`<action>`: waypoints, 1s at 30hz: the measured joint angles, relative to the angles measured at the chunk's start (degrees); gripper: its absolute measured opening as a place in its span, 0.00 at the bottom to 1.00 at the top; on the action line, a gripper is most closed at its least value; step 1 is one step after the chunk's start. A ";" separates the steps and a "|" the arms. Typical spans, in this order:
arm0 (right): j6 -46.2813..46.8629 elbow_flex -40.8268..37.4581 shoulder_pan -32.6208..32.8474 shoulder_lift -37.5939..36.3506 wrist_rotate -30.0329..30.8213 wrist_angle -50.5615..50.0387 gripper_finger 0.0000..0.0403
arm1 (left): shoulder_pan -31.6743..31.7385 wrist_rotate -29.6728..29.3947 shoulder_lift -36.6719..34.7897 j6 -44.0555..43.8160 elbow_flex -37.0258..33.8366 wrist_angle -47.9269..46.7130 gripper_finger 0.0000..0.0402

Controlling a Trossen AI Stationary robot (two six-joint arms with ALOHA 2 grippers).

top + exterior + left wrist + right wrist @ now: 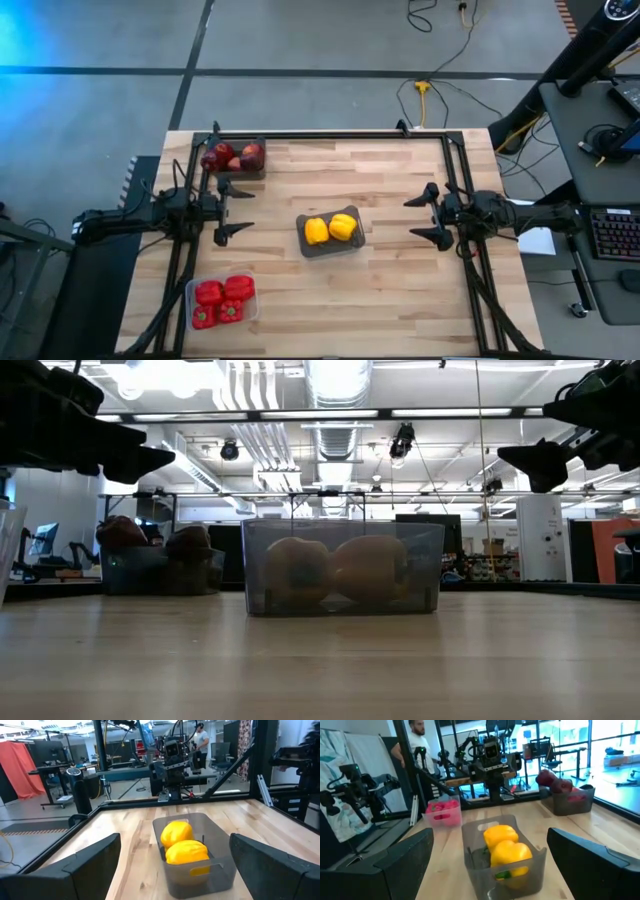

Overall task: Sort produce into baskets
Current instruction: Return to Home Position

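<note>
Two yellow bell peppers (330, 229) lie in a dark grey basket (309, 247) at the table's middle. Several red bell peppers (223, 300) fill a clear basket (250, 310) at the near left. Dark red apples (233, 156) sit in a grey basket (250, 172) at the far left. My left gripper (234, 210) stands open at the table's left side, level, above the table, facing the middle basket (220, 870). My right gripper (425, 216) stands open at the right side, level, facing the same basket (470, 850).
A black metal frame (330, 135) runs along the table's far edge and down both sides. Bare wood lies between each gripper and the middle basket. A person (422, 747) stands in the room beyond the table's left side.
</note>
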 joint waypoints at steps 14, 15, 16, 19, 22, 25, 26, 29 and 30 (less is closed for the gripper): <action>0.01 0.01 0.00 1.84 0.02 0.45 0.95 | 0.00 0.00 0.00 0.00 0.02 0.03 0.88; 0.01 0.02 0.00 1.84 0.02 0.38 0.95 | 0.00 0.00 0.00 0.00 0.02 0.02 0.88; 0.01 0.02 0.00 1.84 0.02 0.39 0.95 | 0.00 0.00 0.00 0.00 0.02 0.02 0.88; 0.01 0.02 0.00 1.84 0.04 0.43 0.95 | 0.00 0.00 0.00 0.00 0.02 0.02 0.88; 0.01 0.02 0.00 1.88 0.04 0.45 0.95 | 0.00 0.00 0.00 0.00 0.02 0.02 0.88; 0.01 0.02 0.00 1.88 0.04 0.44 0.95 | 0.00 0.00 0.00 0.00 0.02 0.03 0.88; 0.01 0.02 0.00 1.88 0.04 0.44 0.95 | 0.00 0.00 0.00 0.00 0.02 0.02 0.88; 0.01 0.02 0.00 1.88 0.04 0.43 0.95 | 0.00 0.00 0.00 -0.01 0.02 0.02 0.88; 0.01 0.02 0.00 1.88 0.06 0.43 0.95 | 0.00 0.00 0.00 -0.02 0.02 0.02 0.88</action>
